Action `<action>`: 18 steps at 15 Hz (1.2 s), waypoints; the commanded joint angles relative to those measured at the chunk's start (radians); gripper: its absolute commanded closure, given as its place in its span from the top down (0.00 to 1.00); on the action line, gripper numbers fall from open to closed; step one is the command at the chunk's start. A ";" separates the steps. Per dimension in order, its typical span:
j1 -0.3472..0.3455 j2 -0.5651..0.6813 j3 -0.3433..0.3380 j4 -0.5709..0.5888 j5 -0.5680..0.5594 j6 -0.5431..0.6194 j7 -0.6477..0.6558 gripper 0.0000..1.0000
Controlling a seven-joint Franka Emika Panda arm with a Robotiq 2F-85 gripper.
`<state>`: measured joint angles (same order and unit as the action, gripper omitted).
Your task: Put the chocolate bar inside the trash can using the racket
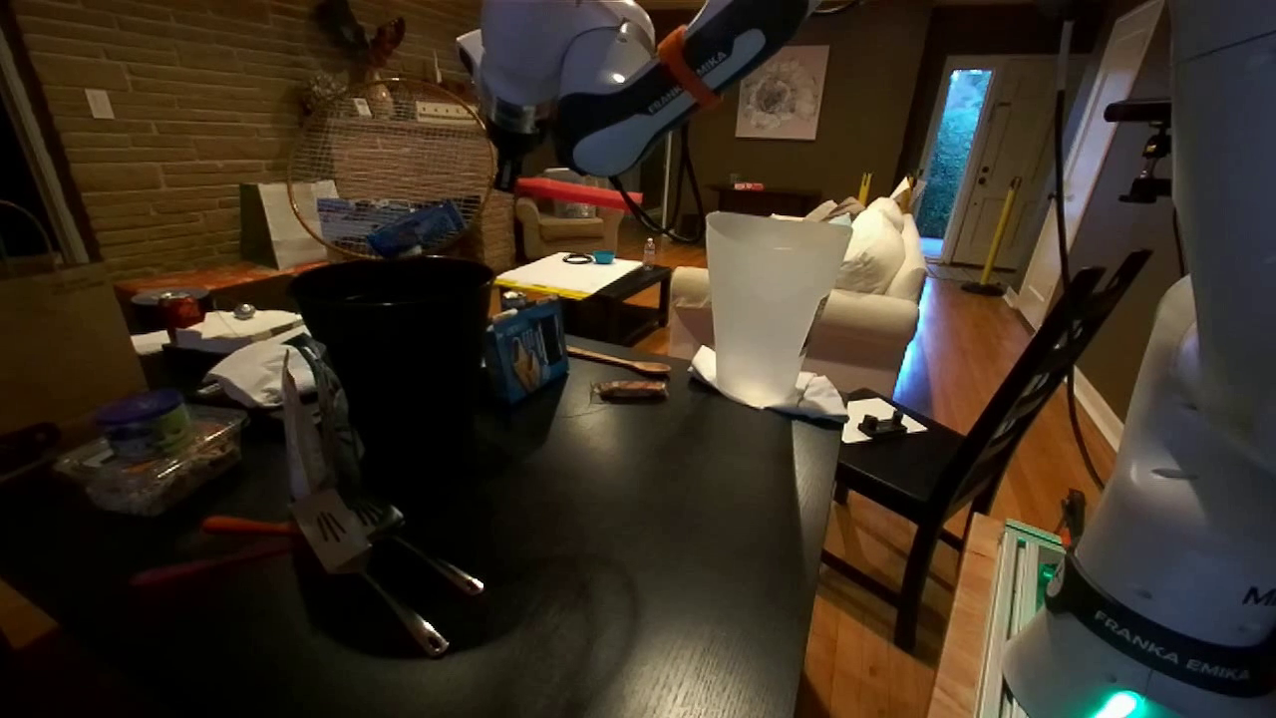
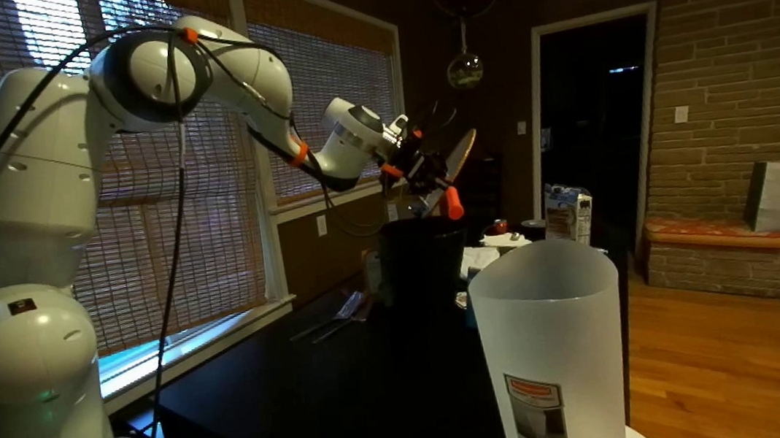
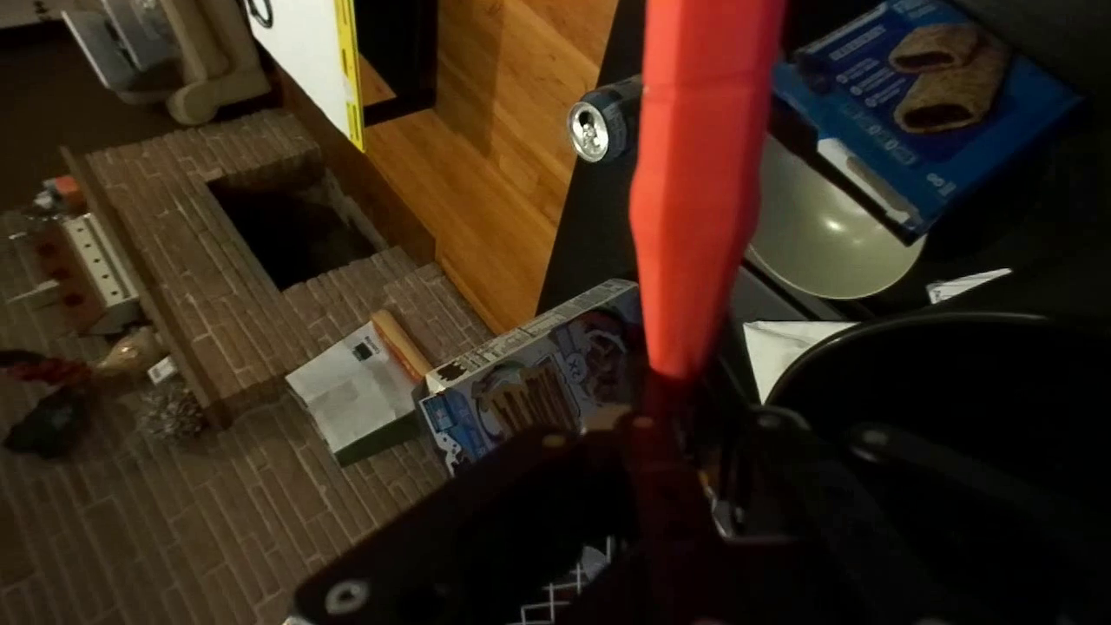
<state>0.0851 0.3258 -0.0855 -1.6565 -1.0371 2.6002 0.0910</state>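
Observation:
My gripper [image 1: 508, 168] is shut on the racket, where its head meets its handle. The red-orange handle [image 1: 578, 192] points away from the bin and also shows in the wrist view [image 3: 699, 182]. The round mesh head [image 1: 394, 150] is steeply tilted over the black trash can [image 1: 399, 349], its lower edge near the bin's rim. The trash can also shows in an exterior view [image 2: 422, 259]. A bluish-grey patch [image 2: 421, 206] shows at the racket's low end above the bin. I cannot tell whether this is the chocolate bar. The bin's bottom is hidden.
A small brownish wrapped bar [image 1: 630, 389] lies on the table near a wooden spoon [image 1: 618, 360]. A blue box [image 1: 528, 344] stands beside the bin. A tall white container [image 1: 768, 299] stands near the edge. Spatulas [image 1: 334, 529] and a plastic tub [image 1: 150, 429] lie around the bin.

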 commanded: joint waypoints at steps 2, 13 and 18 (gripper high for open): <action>0.023 0.004 -0.040 0.018 -0.177 0.051 0.127 0.04; -0.094 -0.085 0.065 -0.061 0.283 -0.063 -0.143 0.04; -0.151 -0.177 0.090 -0.138 0.663 -0.124 -0.375 0.04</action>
<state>-0.0204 0.2402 -0.0283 -1.7041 -0.5688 2.5107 -0.1493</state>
